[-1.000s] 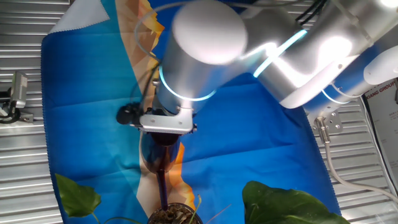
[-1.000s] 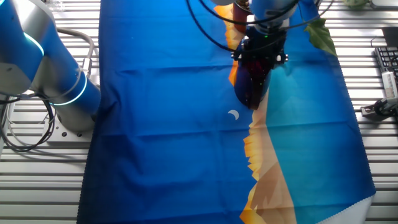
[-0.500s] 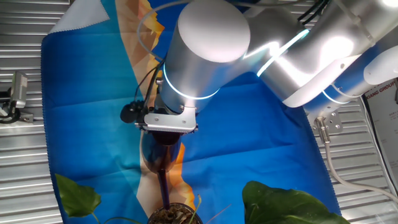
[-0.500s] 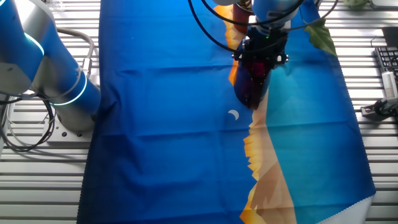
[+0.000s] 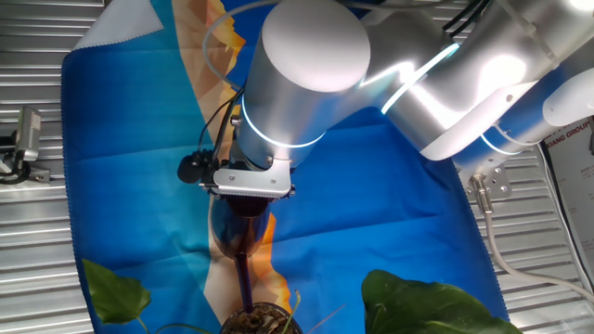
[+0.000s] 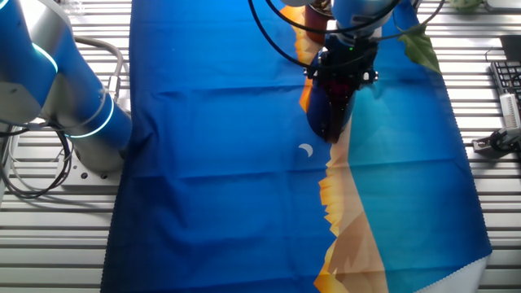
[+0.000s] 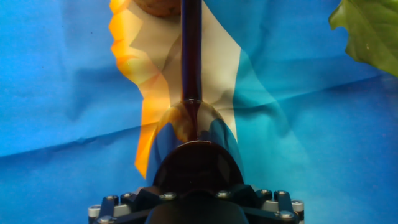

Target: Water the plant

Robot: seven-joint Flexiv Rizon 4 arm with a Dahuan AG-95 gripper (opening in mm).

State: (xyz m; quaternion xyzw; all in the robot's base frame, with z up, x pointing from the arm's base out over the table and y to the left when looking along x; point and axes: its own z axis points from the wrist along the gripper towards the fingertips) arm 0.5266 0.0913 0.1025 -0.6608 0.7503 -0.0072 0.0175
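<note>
Ahead of hand [image 7: 198,186]: plant [image 5: 264,320], spout-length off.

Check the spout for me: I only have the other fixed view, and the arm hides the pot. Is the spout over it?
Observer: Yes. In one fixed view the spout of the watering vessel ends over the soil in the pot.
Operator: Lined up or skewed?
Observer: Lined up. The hand view shows the spout running straight to the pot at the top edge.
Operator: Leaves in the way?
Observer: No. The small leaf and the big leaf sit on either side of the spout, apart from it.
</note>
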